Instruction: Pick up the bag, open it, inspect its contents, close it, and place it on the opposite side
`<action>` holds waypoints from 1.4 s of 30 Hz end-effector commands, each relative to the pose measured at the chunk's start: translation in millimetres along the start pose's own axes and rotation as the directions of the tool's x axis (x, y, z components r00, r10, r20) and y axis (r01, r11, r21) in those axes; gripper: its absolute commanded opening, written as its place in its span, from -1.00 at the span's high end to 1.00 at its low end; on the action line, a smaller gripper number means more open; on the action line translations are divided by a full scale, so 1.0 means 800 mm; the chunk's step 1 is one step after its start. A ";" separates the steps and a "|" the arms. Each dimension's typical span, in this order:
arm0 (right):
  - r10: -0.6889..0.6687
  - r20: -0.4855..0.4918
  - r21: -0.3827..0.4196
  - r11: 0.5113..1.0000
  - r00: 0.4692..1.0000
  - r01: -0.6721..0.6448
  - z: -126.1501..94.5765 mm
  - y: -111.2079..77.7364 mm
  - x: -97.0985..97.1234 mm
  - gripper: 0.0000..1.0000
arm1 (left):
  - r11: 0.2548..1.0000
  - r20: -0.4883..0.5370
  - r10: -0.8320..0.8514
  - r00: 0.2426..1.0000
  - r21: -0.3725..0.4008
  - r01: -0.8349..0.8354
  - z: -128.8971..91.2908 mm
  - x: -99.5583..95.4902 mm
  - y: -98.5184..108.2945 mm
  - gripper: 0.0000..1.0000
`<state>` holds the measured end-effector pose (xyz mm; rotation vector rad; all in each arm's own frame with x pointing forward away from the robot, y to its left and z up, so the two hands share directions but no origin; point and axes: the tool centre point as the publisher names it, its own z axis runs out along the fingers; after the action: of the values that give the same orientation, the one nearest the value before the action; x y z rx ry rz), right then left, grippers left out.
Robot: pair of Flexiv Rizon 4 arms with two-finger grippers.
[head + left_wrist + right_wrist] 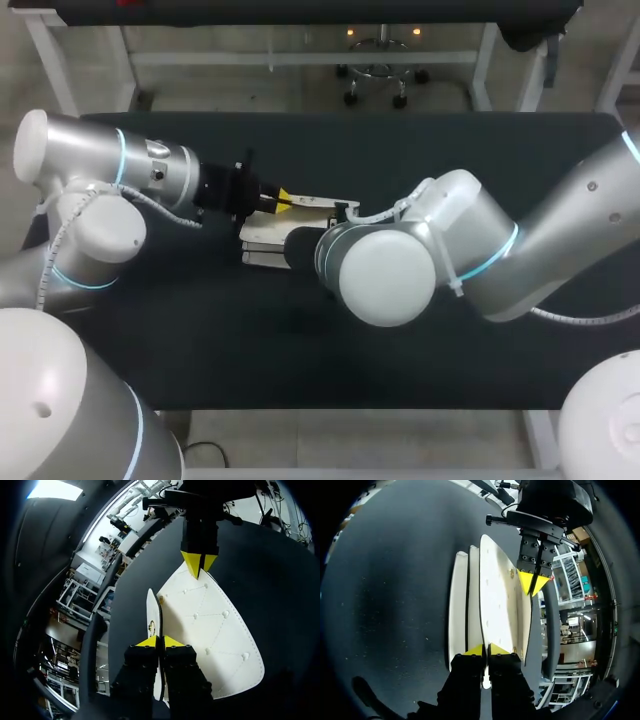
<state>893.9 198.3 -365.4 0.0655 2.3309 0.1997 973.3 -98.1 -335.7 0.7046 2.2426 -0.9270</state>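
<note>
Both end effectors pinch opposite bag edges.

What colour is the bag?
The bag is white, with dotted stitch lines; the left wrist view shows it best.

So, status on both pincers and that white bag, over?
Left pincer shut on bag flap. Right pincer shut on its far end. Nothing seen blocking.

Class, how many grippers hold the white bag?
2: the left gripper pinches one end of the white bag; the right gripper pinches the opposite end.
</note>
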 end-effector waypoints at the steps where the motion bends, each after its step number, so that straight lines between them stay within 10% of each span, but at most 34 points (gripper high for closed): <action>1: 0.001 0.003 -0.001 1.000 1.000 -0.001 0.001 0.001 0.001 1.00 | 1.000 -0.018 -0.023 1.000 0.018 0.023 0.004 0.006 0.006 1.00; 32: 0.001 0.003 -0.001 1.000 1.000 -0.001 0.001 0.001 0.001 1.00 | 0.995 0.037 -0.099 0.994 -0.024 0.100 0.016 0.028 0.015 1.00; 37: 0.001 0.003 -0.001 1.000 1.000 -0.001 0.001 0.001 0.001 1.00 | 0.996 0.043 -0.085 0.996 -0.016 0.085 0.016 0.023 0.011 0.63; 42: 0.001 0.003 -0.001 1.000 1.000 -0.001 0.001 0.001 0.001 1.00 | 0.998 0.033 -0.068 0.997 -0.009 0.068 0.020 0.018 0.008 1.00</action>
<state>893.9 198.3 -365.6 0.0658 2.3308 0.1992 969.9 -100.1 -355.9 0.6022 2.2521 -0.9492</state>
